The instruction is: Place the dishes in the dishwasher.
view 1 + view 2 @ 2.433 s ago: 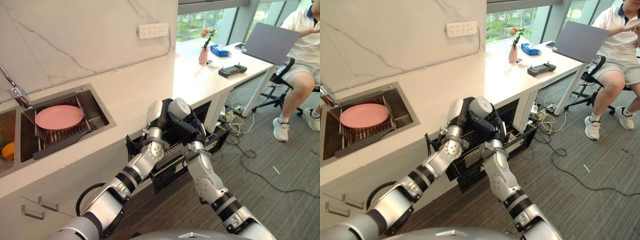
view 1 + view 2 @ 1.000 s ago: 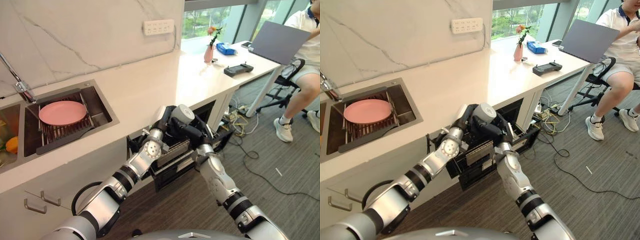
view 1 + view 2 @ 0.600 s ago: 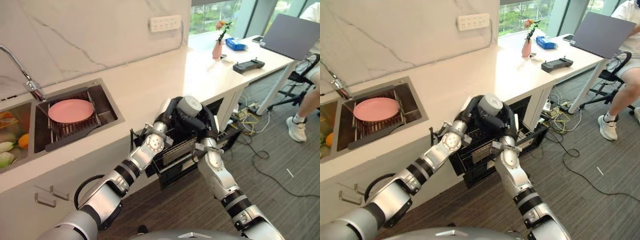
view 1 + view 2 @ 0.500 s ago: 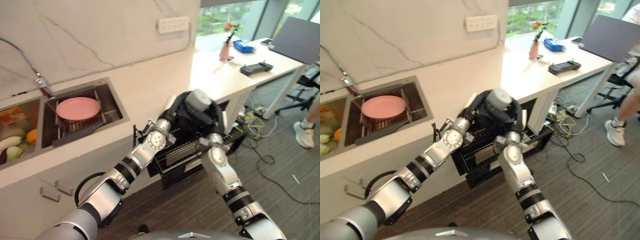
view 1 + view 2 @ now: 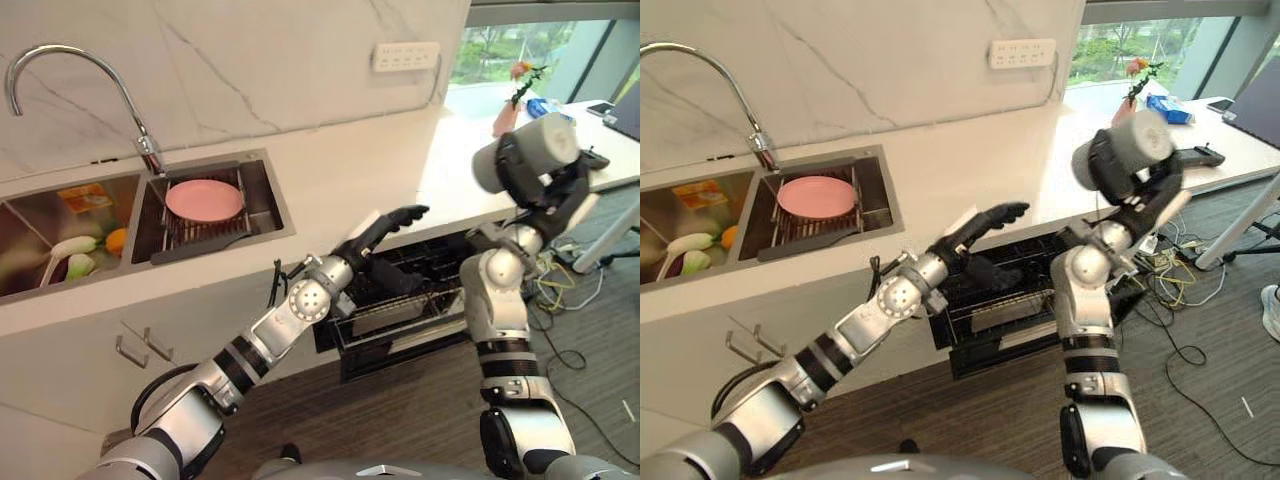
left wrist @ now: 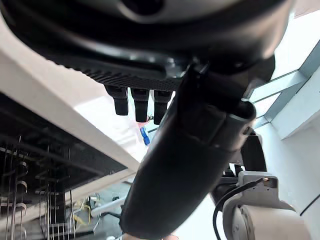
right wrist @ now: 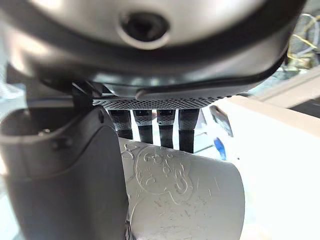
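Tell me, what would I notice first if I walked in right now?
Probably the right hand holding a matte grey cup up high over the white counter. Below it the dishwasher rack is pulled out, with the open left hand above it, and a pink plate waits in the sink.

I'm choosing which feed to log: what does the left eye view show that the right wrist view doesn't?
Left eye alone: the pink plate on the sink rack, the faucet, the open dishwasher rack, the open left hand. Right wrist alone: embossed patterning on the cup. Both: the right hand shut on the grey cup.
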Controlling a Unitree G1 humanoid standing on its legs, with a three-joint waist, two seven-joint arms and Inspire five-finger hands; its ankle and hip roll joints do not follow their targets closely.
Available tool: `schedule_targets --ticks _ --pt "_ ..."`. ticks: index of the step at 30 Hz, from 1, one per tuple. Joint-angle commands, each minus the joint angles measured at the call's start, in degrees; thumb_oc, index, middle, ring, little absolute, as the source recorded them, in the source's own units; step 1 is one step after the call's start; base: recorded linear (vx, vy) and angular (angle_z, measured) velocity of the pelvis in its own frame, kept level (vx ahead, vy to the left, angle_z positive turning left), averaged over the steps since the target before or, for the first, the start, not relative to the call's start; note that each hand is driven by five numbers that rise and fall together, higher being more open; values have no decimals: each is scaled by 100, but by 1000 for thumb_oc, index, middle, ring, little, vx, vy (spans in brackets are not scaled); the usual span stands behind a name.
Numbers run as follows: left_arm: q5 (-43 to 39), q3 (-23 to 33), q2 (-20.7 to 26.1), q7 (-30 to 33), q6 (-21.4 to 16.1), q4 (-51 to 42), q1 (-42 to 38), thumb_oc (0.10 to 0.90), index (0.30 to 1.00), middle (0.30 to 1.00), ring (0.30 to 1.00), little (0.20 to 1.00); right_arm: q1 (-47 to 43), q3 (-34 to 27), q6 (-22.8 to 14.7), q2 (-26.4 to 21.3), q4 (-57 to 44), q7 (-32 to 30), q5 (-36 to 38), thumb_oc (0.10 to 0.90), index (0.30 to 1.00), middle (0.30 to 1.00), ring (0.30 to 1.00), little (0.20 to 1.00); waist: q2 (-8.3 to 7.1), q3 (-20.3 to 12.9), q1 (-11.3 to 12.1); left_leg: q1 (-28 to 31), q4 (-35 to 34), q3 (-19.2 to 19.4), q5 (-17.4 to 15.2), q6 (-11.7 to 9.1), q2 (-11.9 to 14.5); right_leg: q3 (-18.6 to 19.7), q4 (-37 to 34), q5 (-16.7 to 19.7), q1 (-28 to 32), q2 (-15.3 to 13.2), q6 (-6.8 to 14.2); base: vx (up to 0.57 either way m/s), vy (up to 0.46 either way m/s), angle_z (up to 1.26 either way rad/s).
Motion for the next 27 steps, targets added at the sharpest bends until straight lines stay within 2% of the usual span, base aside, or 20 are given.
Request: schedule_targets --ticks 1,3,4,5,6,7,8,10,11,12,13,14,16,19,22,27 --pt "-1014 293 265 -345 -685 -874 75 800 900 900 900 900 -597 -219 -311 -704 -933 139 -1198 400 300 300 300 300 -112 -174 55 623 68 93 -587 -384 194 257 96 -713 8 130 -52 11 -15 -6" --pt "-1323 355 383 -519 -619 -979 337 800 900 900 900 900 -496 -255 -283 -776 -1003 262 -1216 400 300 300 300 300 -102 -164 43 631 69 114 -593 -379 198 270 96 -710 3 126 -52 12 -4 -4" --pt "-1935 442 561 -777 -424 -1090 810 800 900 900 900 900 -391 -235 -237 -808 -1087 547 -1095 400 300 300 300 300 -71 -119 37 628 71 136 -590 -357 197 296 97 -701 -21 118 -47 7 5 -3" --pt "-2005 483 619 -815 -381 -1159 879 800 900 900 900 900 -346 -223 -225 -790 -1111 591 -1062 400 300 300 300 300 -76 -155 23 635 69 149 -594 -355 198 308 96 -697 -22 119 -46 -5 10 -5" --pt "-2779 599 704 -1056 -118 -1169 1374 800 900 900 900 900 -150 -97 -219 -751 -1196 1085 -680 400 300 300 300 300 -53 -90 -3 632 71 211 -594 -326 196 333 99 -675 -58 102 -37 -9 11 -5" --pt "-2825 632 737 -1078 -91 -1210 1425 800 900 900 900 900 -115 -86 -219 -745 -1209 1127 -638 400 300 300 300 300 -52 -117 -13 638 69 225 -596 -324 196 346 98 -671 -60 102 -36 -21 19 -17" --pt "-3251 813 904 -1259 137 -1172 1914 800 900 900 900 900 183 130 -267 -655 -1191 1872 61 400 300 300 300 300 -26 -61 -35 641 71 290 -602 -295 197 372 103 -640 -100 83 -31 -8 15 -23" --pt "-3254 886 1042 -1386 243 -1169 2140 800 900 900 900 900 354 186 -335 -608 -1108 2192 533 400 300 300 300 300 -8 -73 -61 647 69 319 -604 -283 195 390 102 -628 -110 72 -31 -8 19 -22" --pt "-2962 1121 1404 -1608 402 -1079 2574 800 900 900 900 900 688 400 -367 -576 -803 2770 1171 400 300 300 300 300 7 -62 -76 669 65 372 -604 -280 193 406 102 -601 -105 56 -23 -1 20 -9" --pt "-2794 1247 1558 -1765 486 -985 2788 800 900 900 900 900 865 490 -326 -582 -724 3054 1407 400 300 300 300 300 15 -58 -86 685 62 396 -610 -288 194 415 101 -598 -99 51 -20 6 13 -4" --pt "-2775 1280 1567 -1792 489 -997 2847 800 900 900 900 900 890 506 -337 -577 -710 3103 1452 400 300 300 300 300 6 -83 -102 693 60 403 -612 -289 194 422 99 -598 -96 51 -19 11 4 -9" --pt "-2322 1588 1761 -1999 551 -721 3189 800 900 900 900 900 1198 667 -178 -617 -597 3586 1641 400 300 300 300 300 5 -69 -97 702 59 437 -604 -310 202 427 100 -589 -100 42 -17 9 -3 -11" --pt "-1706 2001 1800 -2087 491 -290 3540 800 900 900 900 900 1509 779 -47 -694 -573 3973 1731 400 300 300 300 300 -17 -83 -103 697 58 463 -584 -333 205 432 102 -581 -110 37 -18 11 -12 -10" --pt "-1206 2325 1694 -2044 375 192 3733 800 900 900 900 900 1685 823 62 -778 -515 4214 1689 400 300 300 300 300 -33 -69 -88 663 58 447 -561 -346 208 412 104 -571 -127 29 -18 3 -4 -2" --pt "-622 2744 1315 -1833 187 1113 3919 800 900 900 900 900 1725 809 136 -891 -335 4400 1546 400 300 300 300 300 -52 -57 -19 590 60 405 -535 -355 209 332 110 -551 -148 -1 -15 0 0 0" --pt "72 2839 1145 -1785 78 1992 3968 800 900 900 900 900 1564 775 159 -962 23 4429 1458 400 300 300 300 300 -45 -47 48 501 63 342 -515 -377 207 234 115 -550 -163 -10 -12 5 20 11"
